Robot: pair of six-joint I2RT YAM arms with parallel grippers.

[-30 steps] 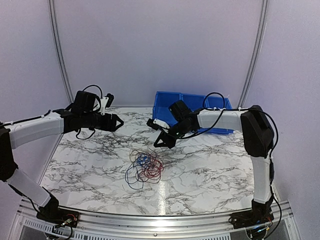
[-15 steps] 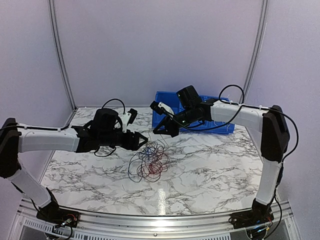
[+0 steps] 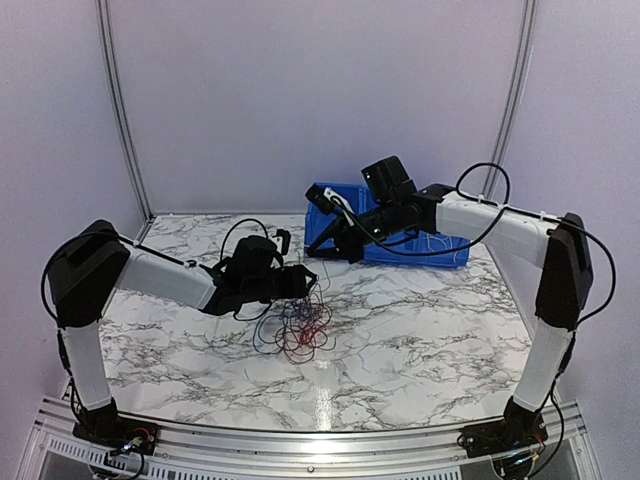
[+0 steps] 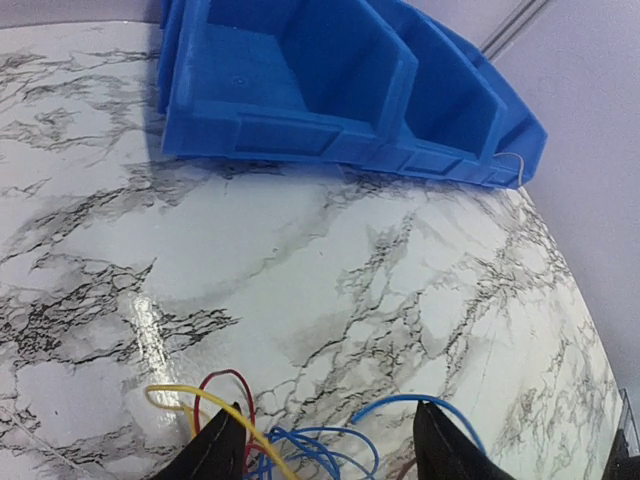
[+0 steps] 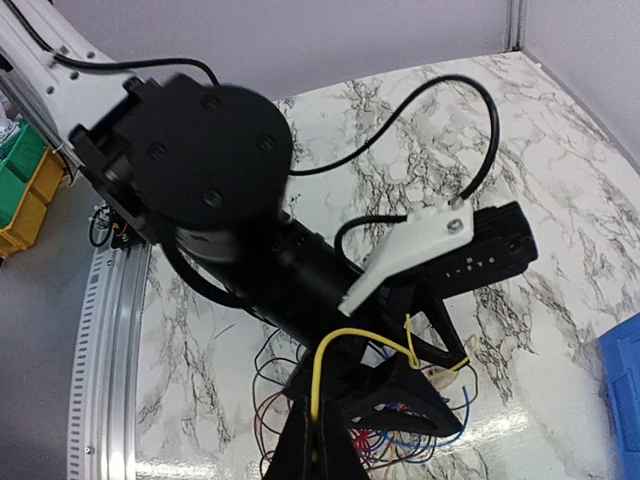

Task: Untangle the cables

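The left gripper [image 3: 305, 282] has swung in from the left side of the table [image 3: 430, 330] and now sits low at the back edge of the cables [image 3: 300, 325]. Meanwhile the right gripper [image 3: 325, 245] has lifted up and back, to hang by the left end of the blue bin [image 4: 290, 130]. The cables lie near the middle of the marble top, in front of the bin and well apart from it. They form a loose tangle of very thin red, blue, dark and yellow strands, curled into many small overlapping loops. The tangle looks drawn out toward the back compared with a second ago. A few strands rise from its top toward the grippers. In the left wrist view the left fingers [image 4: 225, 450] stand spread apart, with yellow, red and blue loops lying between and across them. In the right wrist view the right gripper's fingers are pressed together on a yellow wire [image 5: 316, 385]. This wire climbs from the tips, bends over and runs across above the left gripper, ending in a small kink. Under it the red and blue loops spread on the table.
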